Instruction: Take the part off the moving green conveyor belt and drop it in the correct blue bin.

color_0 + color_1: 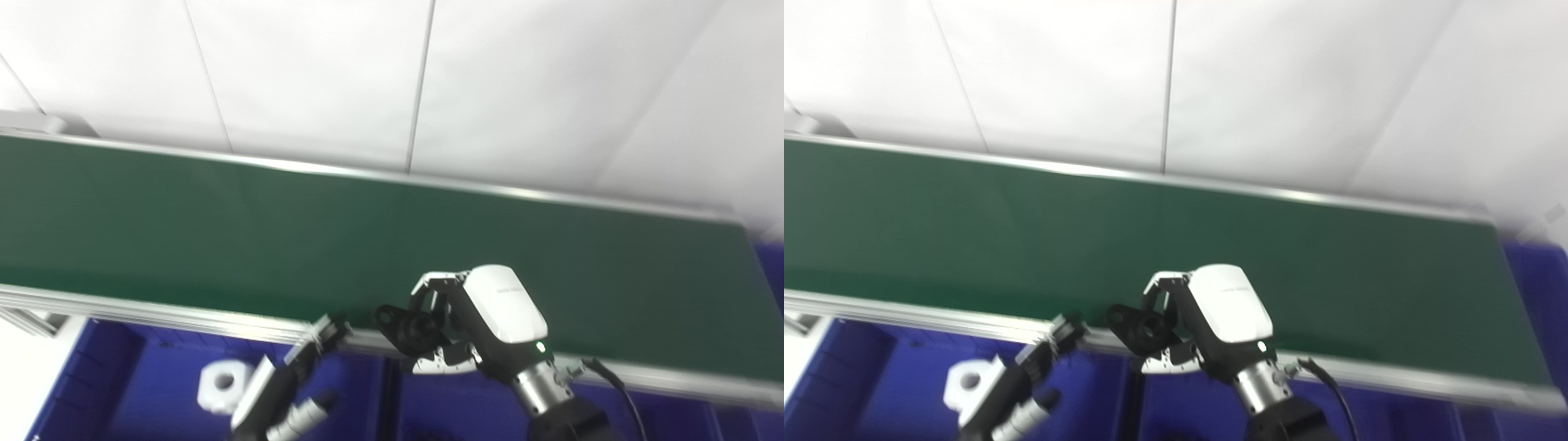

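I see my right hand (465,324) near the middle of the view, just at the near edge of the green conveyor belt (306,239). Its fingers (429,288) are curled around a black part (407,327), so it is gripping that part. The black part has a round hole in it and sticks out to the left of the hand. It is up off the belt, over the silver rail (153,312) that runs along the near side. My left hand (288,386) is lower and to the left, over a blue bin (122,380). Its fingers point up toward the rail and are spread apart, and it holds nothing. A white part (223,384) with a hole in it lies in that blue bin, just left of my left hand. Another blue bin (453,407) sits to the right of it, below my right hand. The belt is long and dark green, and it runs from left to right. Behind the belt, on the far side, is a white wall (392,79).
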`<state>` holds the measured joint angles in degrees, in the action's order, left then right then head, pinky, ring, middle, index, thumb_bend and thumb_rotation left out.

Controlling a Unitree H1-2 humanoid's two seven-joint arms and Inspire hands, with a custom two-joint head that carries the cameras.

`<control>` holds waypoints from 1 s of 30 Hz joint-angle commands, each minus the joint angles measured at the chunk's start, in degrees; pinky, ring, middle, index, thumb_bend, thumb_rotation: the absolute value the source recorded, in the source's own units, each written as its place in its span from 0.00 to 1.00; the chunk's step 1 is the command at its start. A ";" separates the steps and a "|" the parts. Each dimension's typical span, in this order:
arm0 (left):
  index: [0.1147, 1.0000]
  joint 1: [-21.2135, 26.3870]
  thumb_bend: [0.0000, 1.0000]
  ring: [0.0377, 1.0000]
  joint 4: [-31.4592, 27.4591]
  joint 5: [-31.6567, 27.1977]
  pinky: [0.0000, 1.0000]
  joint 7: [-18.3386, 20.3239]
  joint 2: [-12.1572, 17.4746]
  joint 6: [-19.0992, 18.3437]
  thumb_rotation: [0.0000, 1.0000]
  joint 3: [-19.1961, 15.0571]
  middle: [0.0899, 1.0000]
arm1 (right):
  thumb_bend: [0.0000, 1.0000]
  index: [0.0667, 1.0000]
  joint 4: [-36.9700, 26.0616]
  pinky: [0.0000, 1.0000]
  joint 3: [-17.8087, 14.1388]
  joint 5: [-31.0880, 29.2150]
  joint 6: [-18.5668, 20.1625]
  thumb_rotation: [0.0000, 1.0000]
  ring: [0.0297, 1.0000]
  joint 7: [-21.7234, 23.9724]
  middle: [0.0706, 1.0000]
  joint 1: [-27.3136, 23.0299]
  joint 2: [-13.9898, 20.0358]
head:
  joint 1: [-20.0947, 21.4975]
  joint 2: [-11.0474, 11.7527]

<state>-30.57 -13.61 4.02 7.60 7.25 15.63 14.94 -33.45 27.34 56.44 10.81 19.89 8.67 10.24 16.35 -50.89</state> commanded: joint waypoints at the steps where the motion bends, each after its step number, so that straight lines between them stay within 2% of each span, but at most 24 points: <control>1: 0.95 -1.05 0.58 0.93 -3.90 -0.98 0.99 0.64 1.26 -1.66 0.86 -0.72 0.90 | 0.50 0.45 -4.06 0.14 -1.51 1.32 0.40 0.16 0.17 0.59 0.23 2.22 -0.26 | 1.55 -1.22; 4: 0.96 -0.81 0.57 0.95 -6.30 -2.30 1.00 1.80 2.99 -3.71 0.87 -1.91 0.91 | 0.50 0.45 -6.53 0.14 -3.09 3.45 0.50 0.16 0.18 2.93 0.24 6.16 -0.21 | 4.46 -2.95; 8: 0.94 -0.20 0.57 0.93 -7.06 -3.47 1.00 2.35 4.18 -3.79 0.86 -3.22 0.90 | 0.50 0.45 -7.40 0.17 -5.02 5.41 0.38 0.16 0.21 5.19 0.28 9.32 -1.07 | 6.76 -4.26; 11: 0.94 0.01 0.60 0.91 -7.64 -4.37 0.93 2.75 4.53 -4.58 0.84 -3.90 0.89 | 0.50 0.45 -7.28 0.18 -6.27 6.57 0.43 0.16 0.23 6.46 0.30 11.06 -1.92 | 7.28 -4.60; 18: 0.93 0.47 0.67 0.90 -8.25 -5.58 0.94 3.77 4.96 -5.49 0.85 -4.76 0.88 | 0.50 0.45 -5.14 0.18 -7.24 12.64 -0.20 0.16 0.23 9.22 0.30 13.10 -3.88 | 8.15 -5.86; 22: 0.93 0.56 0.68 0.89 -7.91 -5.69 0.93 3.77 4.71 -5.02 0.85 -5.04 0.87 | 0.51 0.45 -4.87 0.17 -8.23 18.66 0.33 0.16 0.22 14.91 0.28 12.38 -4.90 | 8.74 -6.05; 26: 0.93 0.65 0.68 0.89 -7.52 -6.17 0.93 4.13 4.72 -4.34 0.85 -5.04 0.87 | 0.51 0.45 -4.31 0.17 -10.57 29.44 0.42 0.16 0.23 23.44 0.30 11.87 -6.98 | 8.76 -5.96; 28: 0.93 0.74 0.67 0.90 -7.36 -6.12 0.94 4.38 4.82 -4.15 0.85 -5.10 0.87 | 0.51 0.45 -3.68 0.18 -11.56 33.12 -0.18 0.17 0.24 25.51 0.32 11.87 -8.04 | 8.76 -5.96; 29: 0.93 0.74 0.67 0.90 -7.46 -5.86 0.93 4.42 4.85 -4.34 0.86 -5.16 0.87 | 0.68 0.48 -3.16 0.19 -11.93 34.49 -0.65 0.34 0.25 25.55 0.32 11.98 -8.31 | 8.76 -5.96; 30: 0.93 0.71 0.67 0.89 -7.75 -5.83 0.93 4.50 4.92 -4.80 0.86 -5.18 0.87 | 0.78 0.50 -2.69 0.20 -12.19 35.63 -1.10 0.43 0.26 25.40 0.34 12.11 -8.46 | 8.76 -5.96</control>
<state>-29.94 -20.03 -0.94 11.75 11.60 9.80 10.12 -35.62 15.48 89.96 10.75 45.17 20.86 2.31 25.14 -56.78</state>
